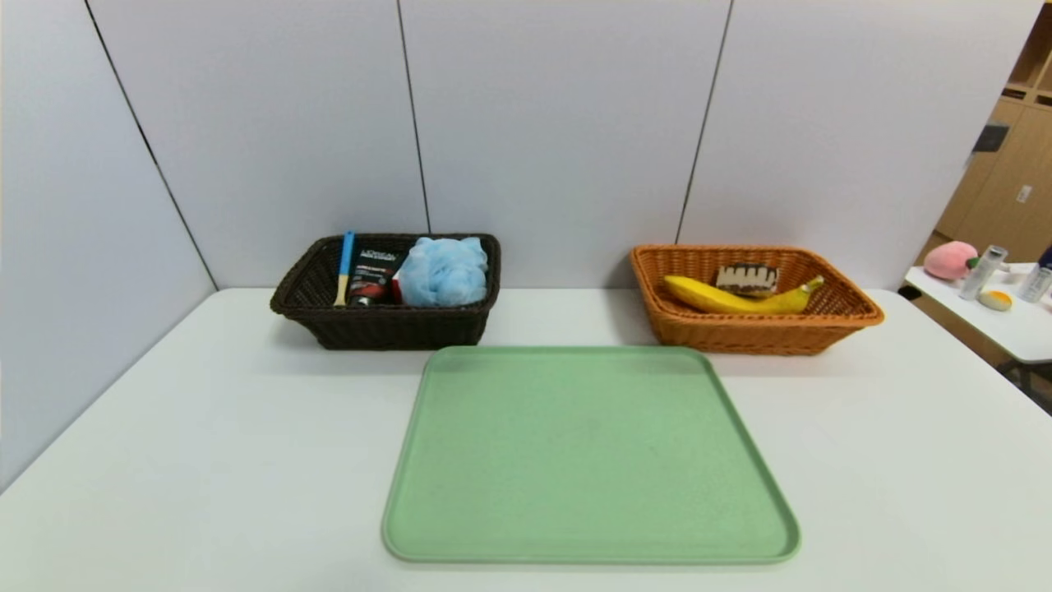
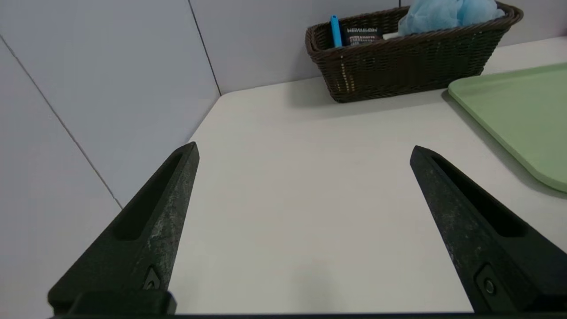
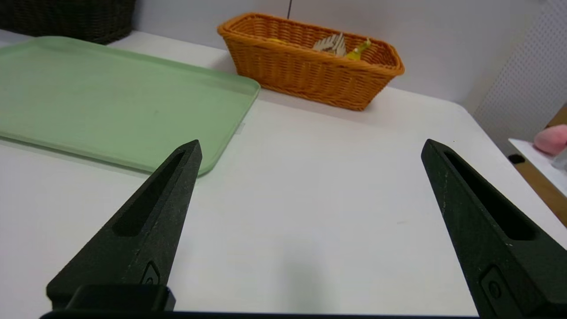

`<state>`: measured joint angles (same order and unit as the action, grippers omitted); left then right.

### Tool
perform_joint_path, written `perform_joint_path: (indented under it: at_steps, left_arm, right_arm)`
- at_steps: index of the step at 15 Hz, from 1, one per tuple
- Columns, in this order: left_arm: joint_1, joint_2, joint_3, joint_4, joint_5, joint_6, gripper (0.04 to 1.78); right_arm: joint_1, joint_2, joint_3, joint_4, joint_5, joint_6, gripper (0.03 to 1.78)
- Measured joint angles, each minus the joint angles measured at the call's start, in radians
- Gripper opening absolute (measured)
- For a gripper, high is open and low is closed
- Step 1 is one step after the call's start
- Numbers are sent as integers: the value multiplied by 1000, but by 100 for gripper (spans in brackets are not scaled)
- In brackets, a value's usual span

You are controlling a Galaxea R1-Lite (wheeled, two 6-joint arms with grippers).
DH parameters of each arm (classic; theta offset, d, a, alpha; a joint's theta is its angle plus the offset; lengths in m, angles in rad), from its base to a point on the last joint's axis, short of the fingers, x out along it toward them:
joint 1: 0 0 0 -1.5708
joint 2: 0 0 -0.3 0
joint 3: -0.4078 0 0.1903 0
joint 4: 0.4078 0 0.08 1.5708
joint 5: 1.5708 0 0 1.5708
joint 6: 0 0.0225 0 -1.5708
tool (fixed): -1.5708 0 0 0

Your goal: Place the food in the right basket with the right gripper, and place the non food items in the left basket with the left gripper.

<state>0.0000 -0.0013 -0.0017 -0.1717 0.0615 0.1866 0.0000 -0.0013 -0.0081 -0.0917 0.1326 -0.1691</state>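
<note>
2 baskets (image 1: 386, 329) (image 1: 756, 333) lie far beyond each open, empty gripper (image 2: 303, 153) (image 3: 310, 148).

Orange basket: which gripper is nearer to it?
Right. The right gripper hovers over bare table on the orange basket side of the green tray; the left gripper is across it.

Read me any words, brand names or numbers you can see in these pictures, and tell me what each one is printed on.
Black squeeze tube in the left basket: white lettering at its top and smaller lines below, too blurred to read in the head or left wrist view.
Bottles on the side table: no label legible.
Green tray, right basket, banana and both open grippers, left and right: no text.
</note>
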Motion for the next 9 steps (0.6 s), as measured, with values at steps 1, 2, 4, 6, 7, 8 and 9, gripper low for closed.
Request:
perform_joint_path:
  at_steps: [1, 2, 4, 6, 7, 8, 9]
  left_arm:
    - [0, 0, 1, 31, -4, -3, 169]
    - [0, 0, 1, 63, -19, -3, 169]
    - [0, 0, 1, 109, -54, -11, 169]
    - [0, 0, 1, 155, -78, -51, 169]
    - [0, 0, 1, 186, -74, -95, 169]
    - [0, 0, 0, 184, -66, -147, 169]
    - [0, 0, 0, 173, -61, -185, 169]
  right_arm:
    - [0, 0, -4, 30, -31, 0, 171]
    - [0, 0, -1, 70, -68, 2, 171]
    - [0, 0, 4, 101, -96, 49, 171]
    - [0, 0, 5, 107, -113, 113, 171]
    - [0, 0, 3, 111, -130, 146, 171]
    - [0, 0, 1, 109, -133, 165, 171]
    - [0, 1, 1, 108, -134, 169, 171]
